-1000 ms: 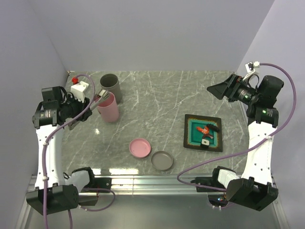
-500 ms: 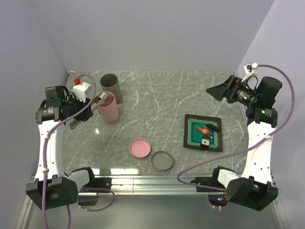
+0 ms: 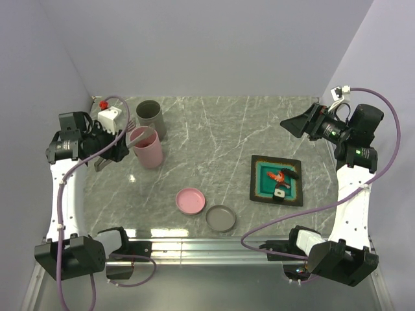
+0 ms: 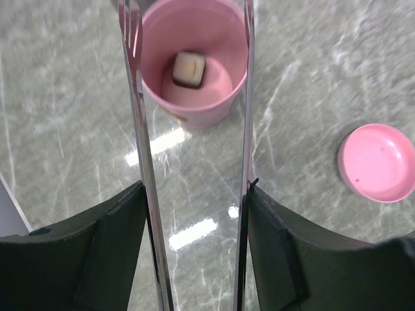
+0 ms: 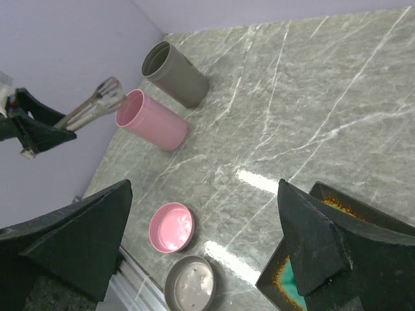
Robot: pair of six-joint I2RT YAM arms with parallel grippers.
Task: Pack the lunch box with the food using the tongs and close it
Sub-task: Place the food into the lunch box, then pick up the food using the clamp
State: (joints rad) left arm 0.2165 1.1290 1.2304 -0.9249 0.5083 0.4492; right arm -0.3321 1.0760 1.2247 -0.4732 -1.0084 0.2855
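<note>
My left gripper (image 4: 194, 194) holds the tongs (image 4: 139, 129), one slim metal arm against each finger. The tong tips stand apart over the rim of the pink lunch box cup (image 4: 214, 110), with nothing between them. One white block with dark edges (image 4: 189, 69) lies at the bottom of that cup. From above, the gripper (image 3: 120, 148) sits left of the pink cup (image 3: 147, 147). On the tray (image 3: 257, 181) lie an orange-red shrimp piece (image 3: 281, 175) and a white block (image 3: 279, 192). My right gripper (image 3: 299, 123) hangs open, high at the back right, holding nothing.
A grey cup (image 3: 152, 118) stands just behind the pink one. A pink lid (image 3: 190, 200) and a grey lid (image 3: 221, 218) lie open side up near the front edge. The left wall is close behind my left arm.
The tong arms have spread wider over the pink cup, and my left gripper has hardly moved. The right arm has not moved.
</note>
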